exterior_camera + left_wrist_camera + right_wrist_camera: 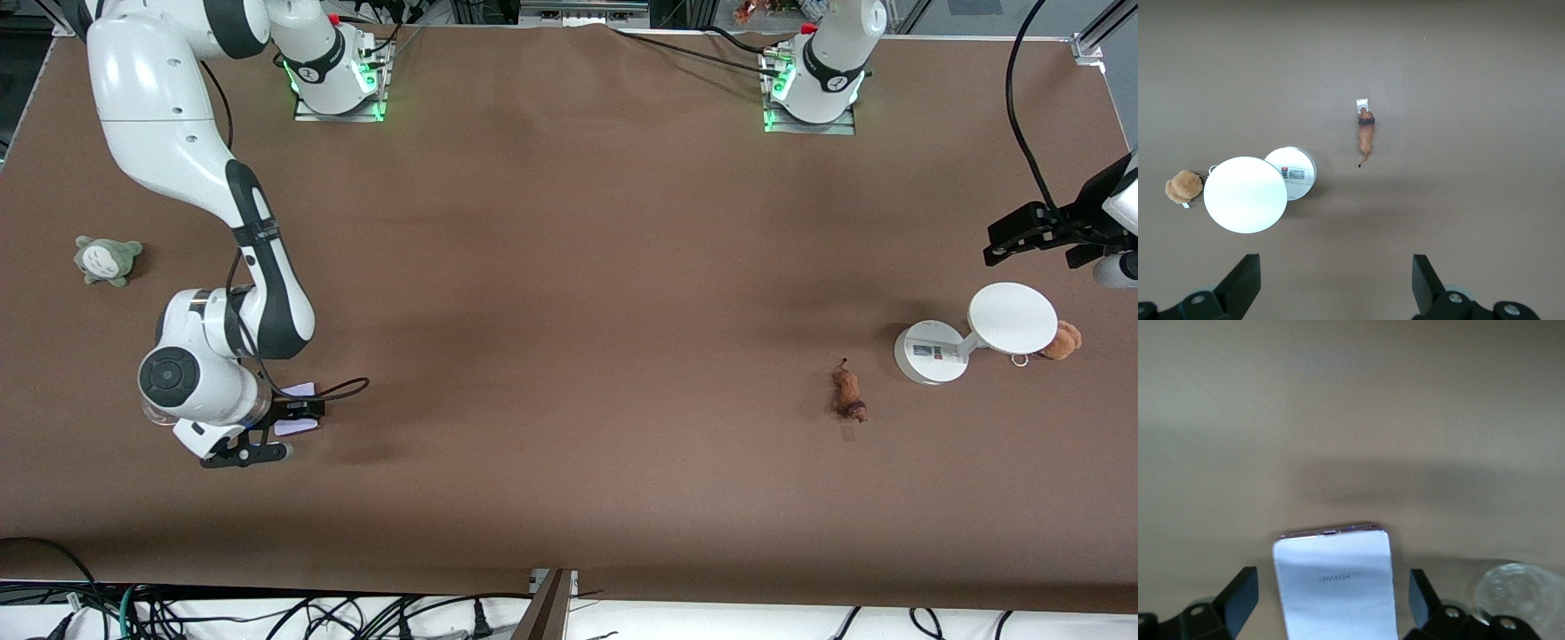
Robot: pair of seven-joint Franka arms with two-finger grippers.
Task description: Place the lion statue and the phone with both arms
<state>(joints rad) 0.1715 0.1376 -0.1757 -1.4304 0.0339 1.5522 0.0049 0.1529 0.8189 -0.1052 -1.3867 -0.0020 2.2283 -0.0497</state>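
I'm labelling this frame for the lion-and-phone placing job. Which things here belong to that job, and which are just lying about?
Belong to the job:
lion statue, on the table toward the left arm's end
phone, between the open right gripper's fingers

Lying about:
white round-disc stand, beside the lion
tan plush, beside the stand
grey-green plush, toward the right arm's end

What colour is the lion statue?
Orange-brown with a darker mane end; the lion statue shows best in the left wrist view.

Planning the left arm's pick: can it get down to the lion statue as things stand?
Probably yes. The left gripper hangs open above the table, the lion statue lies alone, apart from the white stand, and nothing covers it.
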